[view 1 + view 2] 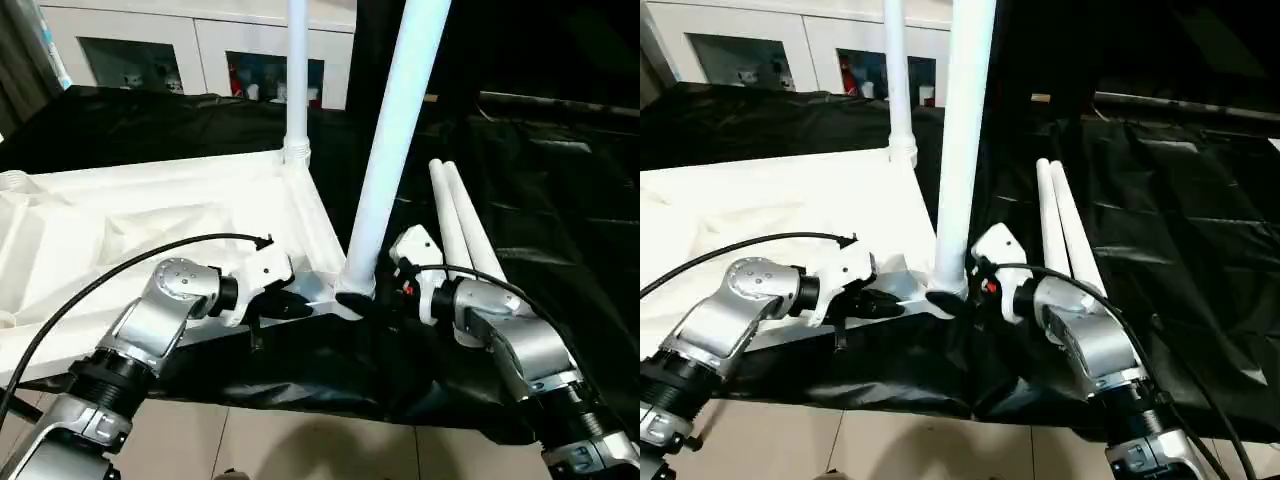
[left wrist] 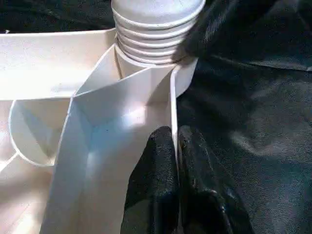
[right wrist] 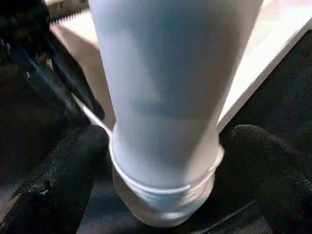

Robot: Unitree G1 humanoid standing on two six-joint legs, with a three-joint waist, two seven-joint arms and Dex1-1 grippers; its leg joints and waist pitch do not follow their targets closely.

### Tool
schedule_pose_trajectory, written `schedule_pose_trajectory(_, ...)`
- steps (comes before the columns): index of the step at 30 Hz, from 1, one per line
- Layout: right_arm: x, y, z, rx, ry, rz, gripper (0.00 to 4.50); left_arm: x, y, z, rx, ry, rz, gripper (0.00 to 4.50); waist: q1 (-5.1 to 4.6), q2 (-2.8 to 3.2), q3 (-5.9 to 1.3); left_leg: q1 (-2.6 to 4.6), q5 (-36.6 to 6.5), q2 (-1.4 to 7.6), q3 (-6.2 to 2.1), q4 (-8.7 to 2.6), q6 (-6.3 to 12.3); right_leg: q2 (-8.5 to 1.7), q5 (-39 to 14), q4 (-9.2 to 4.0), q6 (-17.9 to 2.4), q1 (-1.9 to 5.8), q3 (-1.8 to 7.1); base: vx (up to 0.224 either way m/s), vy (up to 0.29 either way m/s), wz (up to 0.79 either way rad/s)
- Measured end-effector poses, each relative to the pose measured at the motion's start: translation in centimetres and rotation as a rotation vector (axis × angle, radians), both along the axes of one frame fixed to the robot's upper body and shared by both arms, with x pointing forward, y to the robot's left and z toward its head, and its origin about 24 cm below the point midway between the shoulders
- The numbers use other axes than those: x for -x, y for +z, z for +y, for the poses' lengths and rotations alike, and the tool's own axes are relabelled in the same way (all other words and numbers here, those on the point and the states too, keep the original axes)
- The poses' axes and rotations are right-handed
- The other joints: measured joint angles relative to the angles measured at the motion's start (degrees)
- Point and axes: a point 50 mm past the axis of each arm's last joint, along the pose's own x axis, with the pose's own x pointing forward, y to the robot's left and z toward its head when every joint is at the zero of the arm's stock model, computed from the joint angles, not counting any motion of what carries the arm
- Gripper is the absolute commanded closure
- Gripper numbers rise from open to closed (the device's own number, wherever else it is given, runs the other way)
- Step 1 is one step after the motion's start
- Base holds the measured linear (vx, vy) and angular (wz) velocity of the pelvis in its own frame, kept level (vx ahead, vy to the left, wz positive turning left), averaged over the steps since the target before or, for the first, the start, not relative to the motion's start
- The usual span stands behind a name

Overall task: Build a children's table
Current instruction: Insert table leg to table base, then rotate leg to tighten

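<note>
While the near-corner leg [image 1: 395, 150] stands in its socket on the upturned table top [image 1: 150, 230], the step in hand reads as seating that leg fully; the top lies ribs-up on the black-draped table [image 1: 560, 200].

Item: right gripper [image 3: 161, 161]. Fingers spread wide, one to each side of the leg's base, neither visibly pressing on it. Holds nothing. The socket collar sits just ahead, between the fingers [image 3: 63, 170].

Item: left gripper [image 2: 173, 175]. Fingers drawn together, pinching the thin side wall of the top, with the ribbed foot of the leg just beyond the tips.

Item: far-corner leg [image 1: 297, 80], upright, already fitted, well beyond both grippers.

Item: two spare legs [image 1: 455, 215], lying side by side on the cloth, just past the right gripper.

Handling note, as judgement: keep the left pinch firm so the top cannot slide, close the right fingers squarely round the leg low down, then turn or press along the leg's own axis; any lean may jam the ribs.
</note>
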Motion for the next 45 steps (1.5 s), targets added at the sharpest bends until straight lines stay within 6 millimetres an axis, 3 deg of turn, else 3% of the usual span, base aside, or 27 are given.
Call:
schedule_pose_trajectory(4,-0.4,-0.1,0.2,0.005,0.008,-0.005,0.01,0.0,0.0,0.1,-0.002,0.001,0.000,4.50,-0.03,0.00,0.00,-0.01,0.00,0.01,-0.01,0.13,0.00,0.00,0.00,0.10,0.00,0.00,0.00,0.000,0.000,0.00)
schedule_pose_trajectory(19,-0.6,-0.9,1.3,-0.027,0.020,-0.007,1.34,0.1,0.0,0.2,-0.004,-0.001,0.004,4.50,-0.06,-0.02,-0.01,-0.02,-0.03,0.03,-0.04,0.38,-0.03,-0.01,0.01,0.33,-0.01,0.02,0.01,0.000,0.000,0.00)
schedule_pose_trajectory(26,-0.9,-1.5,1.9,-0.084,-0.068,0.006,1.71,-0.2,-0.3,0.0,0.000,0.047,-0.004,4.50,-0.55,-0.08,-0.05,0.02,-0.06,0.05,-0.06,0.59,-0.10,-0.01,0.01,0.57,-0.01,0.03,0.02,0.000,0.000,0.00)
schedule_pose_trajectory(31,-2.2,-2.3,2.3,-0.112,-0.329,0.011,1.73,-1.7,-0.8,-1.7,-0.016,0.166,-0.040,4.50,-0.72,-0.11,-0.07,0.16,-0.05,0.02,-0.06,0.63,-0.15,-0.05,0.00,0.56,0.26,0.18,0.05,0.000,0.000,0.00)
schedule_pose_trajectory(36,-3.9,-2.6,3.6,-0.096,-0.616,0.004,1.73,-3.3,-1.3,-4.8,0.006,0.309,-0.043,4.50,-0.62,-0.05,-0.14,0.23,0.01,0.00,-0.05,0.62,-0.25,-0.09,0.09,0.54,0.34,0.39,0.12,0.000,0.000,0.00)
schedule_pose_trajectory(44,-4.4,-2.8,3.8,-0.091,-0.680,-0.018,1.73,-3.6,-1.4,-5.8,0.002,0.327,-0.057,4.50,-0.69,0.03,-0.25,0.23,0.05,-0.04,-0.05,0.62,-0.17,-0.09,0.10,0.48,0.46,0.56,0.28,0.000,0.000,0.00)
schedule_pose_trajectory(45,-4.4,-2.8,3.8,-0.096,-0.674,-0.022,1.17,-3.6,-1.4,-5.7,0.001,0.323,-0.061,4.50,-0.71,0.03,-0.25,0.23,0.05,-0.03,-0.05,0.62,-0.17,-0.09,0.10,0.48,0.47,0.55,0.28,0.000,0.000,0.00)
